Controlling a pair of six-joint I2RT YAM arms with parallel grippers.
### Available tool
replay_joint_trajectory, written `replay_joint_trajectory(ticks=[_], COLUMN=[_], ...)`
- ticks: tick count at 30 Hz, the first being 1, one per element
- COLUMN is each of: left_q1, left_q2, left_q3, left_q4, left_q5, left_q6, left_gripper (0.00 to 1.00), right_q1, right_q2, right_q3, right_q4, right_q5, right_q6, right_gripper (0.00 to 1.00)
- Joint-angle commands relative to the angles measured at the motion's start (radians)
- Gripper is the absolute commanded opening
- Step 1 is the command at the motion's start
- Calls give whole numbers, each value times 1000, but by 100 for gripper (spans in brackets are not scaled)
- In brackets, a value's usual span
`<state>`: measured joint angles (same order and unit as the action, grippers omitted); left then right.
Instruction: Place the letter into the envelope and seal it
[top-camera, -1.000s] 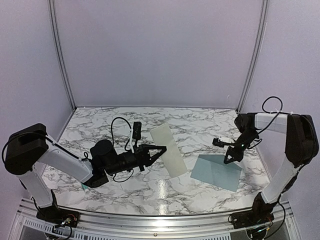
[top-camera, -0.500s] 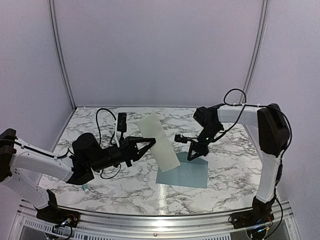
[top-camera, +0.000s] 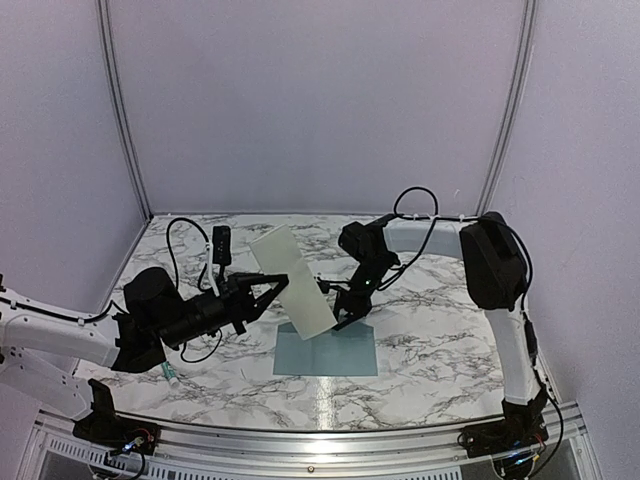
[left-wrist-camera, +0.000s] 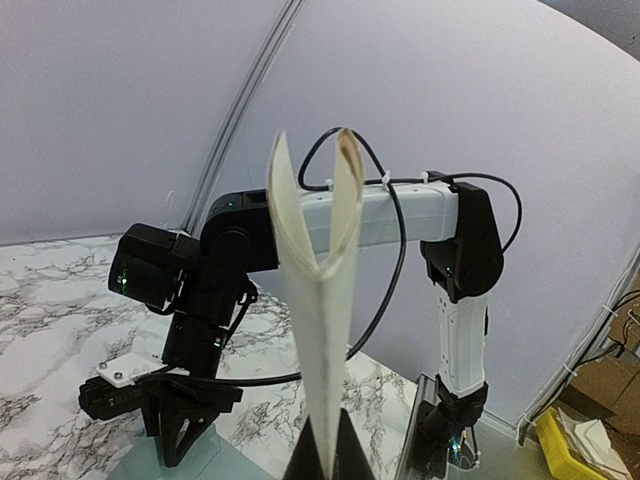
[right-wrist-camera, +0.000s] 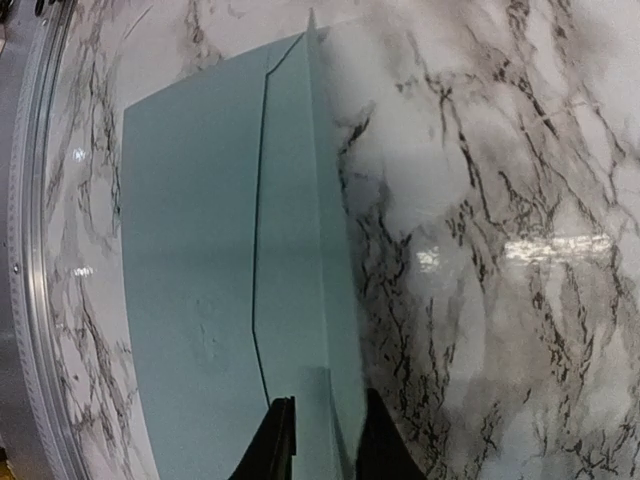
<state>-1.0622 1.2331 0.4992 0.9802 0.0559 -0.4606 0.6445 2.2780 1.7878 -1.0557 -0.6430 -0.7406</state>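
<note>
Pale lilac walls (top-camera: 320, 100) enclose a black-veined white marble table (top-camera: 430, 320); a yellow bin (left-wrist-camera: 578, 448) sits off it.

Cream letter (top-camera: 292, 280) up, blue-grey envelope (top-camera: 327, 352) down
We see the folded letter tilted in the air near the flat envelope, flap (right-wrist-camera: 290, 220) lifted.

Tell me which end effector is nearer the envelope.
Right. The right end effector releases the envelope at its flap edge; the left end effector holds the letter raised, to the left of it.
</note>
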Motion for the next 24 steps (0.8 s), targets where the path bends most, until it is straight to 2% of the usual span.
replay_joint_trajectory(ticks=[1,6,9,14,15,16,17,20,22,24], left_q1=[-4,-4,-3,11,17,22,28,49,61,63], left_q2=[11,64,116,218,237,255,272,329,360,388], left_q3=[15,87,135,228,246,262,278,327,357,382], left_q4=[-30,-64,-81,-97,-97,-97,-97,-95,-94,-84], left_q5=[-24,-41,-51,-51,-51,-51,-41,2,38,73], left_q6=[13,13,33,40,31,26,21,-14,-28,-31], left_gripper=[0,0,0,0,0,0,0,0,0,0], right_q1=[-9,-119,-222,-290,-299,-312,-335,-411,-430,-428], right_q2=[-55,-232,-358,-573,-613,-648,-680,-733,-731,-724], right_q3=[22,11,33,-34,-63,-100,-155,-251,-265,-278], right_q4=[-20,-30,-20,135,179,225,273,360,319,255], right_q5=[-13,20,-8,12,11,-5,-69,-236,-316,-389], right_q6=[27,43,67,132,160,194,240,312,249,188], right_gripper=[22,39,43,57,65,79,97,98,98,90])
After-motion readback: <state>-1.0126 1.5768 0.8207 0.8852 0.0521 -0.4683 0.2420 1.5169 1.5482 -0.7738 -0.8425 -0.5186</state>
